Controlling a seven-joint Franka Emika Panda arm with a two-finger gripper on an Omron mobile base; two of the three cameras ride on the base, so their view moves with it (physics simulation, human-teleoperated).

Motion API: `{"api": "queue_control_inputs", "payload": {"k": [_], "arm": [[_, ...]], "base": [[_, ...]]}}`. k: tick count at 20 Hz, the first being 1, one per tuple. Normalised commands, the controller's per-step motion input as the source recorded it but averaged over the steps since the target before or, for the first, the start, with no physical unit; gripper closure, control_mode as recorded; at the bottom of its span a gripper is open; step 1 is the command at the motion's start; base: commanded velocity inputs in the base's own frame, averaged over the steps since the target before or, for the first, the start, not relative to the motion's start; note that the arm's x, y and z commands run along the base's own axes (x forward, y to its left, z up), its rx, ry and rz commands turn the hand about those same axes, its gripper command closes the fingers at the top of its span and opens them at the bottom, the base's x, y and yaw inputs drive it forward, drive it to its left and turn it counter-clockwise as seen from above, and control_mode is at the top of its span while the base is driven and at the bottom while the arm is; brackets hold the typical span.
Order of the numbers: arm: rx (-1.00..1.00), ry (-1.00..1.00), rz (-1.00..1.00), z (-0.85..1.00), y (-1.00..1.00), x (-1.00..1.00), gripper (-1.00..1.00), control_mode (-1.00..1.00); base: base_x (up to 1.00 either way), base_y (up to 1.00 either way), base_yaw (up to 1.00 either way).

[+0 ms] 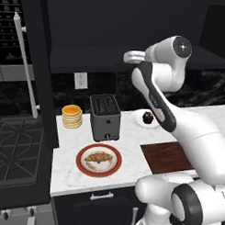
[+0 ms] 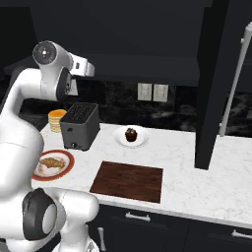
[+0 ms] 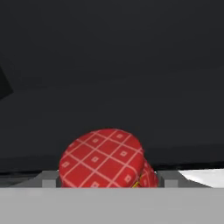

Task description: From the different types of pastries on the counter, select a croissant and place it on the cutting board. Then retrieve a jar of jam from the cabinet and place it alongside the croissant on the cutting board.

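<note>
The jar of jam (image 3: 103, 157), red with a checked lid, sits between my fingertips in the hand view, touching both. My gripper (image 1: 130, 56) (image 2: 88, 69) (image 3: 107, 179) is shut on it, high up at the open black cabinet (image 1: 89, 54), with dark interior behind it. A red speck of the jar (image 1: 143, 53) shows at the hand. The croissant (image 1: 98, 157) (image 2: 52, 162) lies on a round red-rimmed plate (image 1: 82, 166) on the marble counter (image 1: 66, 177). The dark wooden cutting board (image 1: 165, 156) (image 2: 128, 181) lies bare to its right.
A black toaster (image 1: 105, 116) (image 2: 81, 125) stands behind the plate. The pancake stack (image 1: 72, 116) is on its left, and the chocolate cupcake (image 1: 147, 118) (image 2: 130, 134) is on a white dish. The open cabinet doors (image 1: 42, 61) (image 2: 214, 83) hang at both sides. A stove (image 1: 16, 147) lies left.
</note>
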Motion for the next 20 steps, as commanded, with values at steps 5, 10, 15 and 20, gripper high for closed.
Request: {"api": "queue_control_inputs", "payload": {"k": [5, 10, 15, 20], "arm": [[0.0, 0.07, 0.0, -0.69, -0.42, -1.0, 1.0, -1.0], [0.0, 0.08, 0.0, -0.67, -0.38, -1.0, 1.0, -1.0], [0.0, 0.05, 0.0, -0.64, -0.35, -1.0, 1.0, -1.0], [0.06, 0.0, -0.02, -0.33, -0.19, -0.83, 1.0, -1.0]], "base": [[0.0, 0.0, 0.0], [0.0, 0.0, 0.0], [0.0, 0.0, 0.0], [0.0, 0.0, 0.0]]}}
